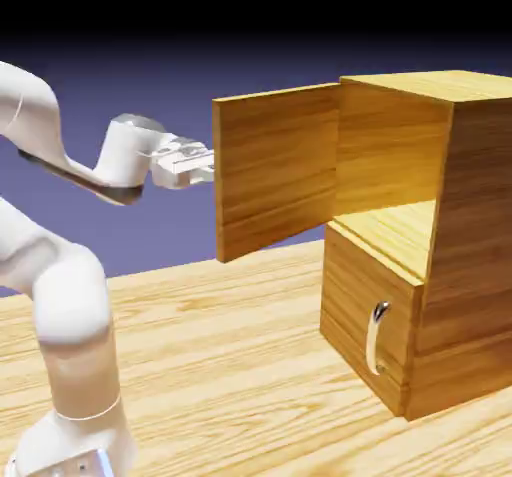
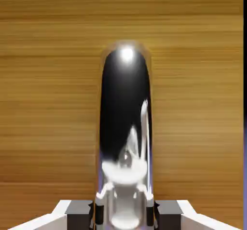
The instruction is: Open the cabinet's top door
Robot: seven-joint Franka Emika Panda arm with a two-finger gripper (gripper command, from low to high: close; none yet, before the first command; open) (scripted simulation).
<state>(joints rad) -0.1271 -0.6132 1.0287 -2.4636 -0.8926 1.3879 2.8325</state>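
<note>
Top door, a tall wood-grain panel [image 1: 278,170] in the exterior view, stands swung wide out from the upper opening of the boxy light-brown cabinet [image 1: 487,225], joined to it at the opening's far side edge. Its free edge is toward the exterior view's left, over the pale wooden tabletop [image 1: 190,365] and well inside its visible back edge. The lower panel [image 1: 350,305], with its short curved silver handle [image 1: 374,338], is closed. The white two-finger gripper reaches behind the door's free edge, its tips hidden there.

In the hand view, the long curved silver handle [image 2: 125,108] runs between the two small grey fingertips [image 2: 123,214], which are closed on its near part, the wood behind it.

The opening looks all but finished. Any last pull should follow the door's arc about its hinge, the wrist turning with the panel so the smooth bar doesn't slip or twist; then spread the fingers fully and back straight off the handle.
</note>
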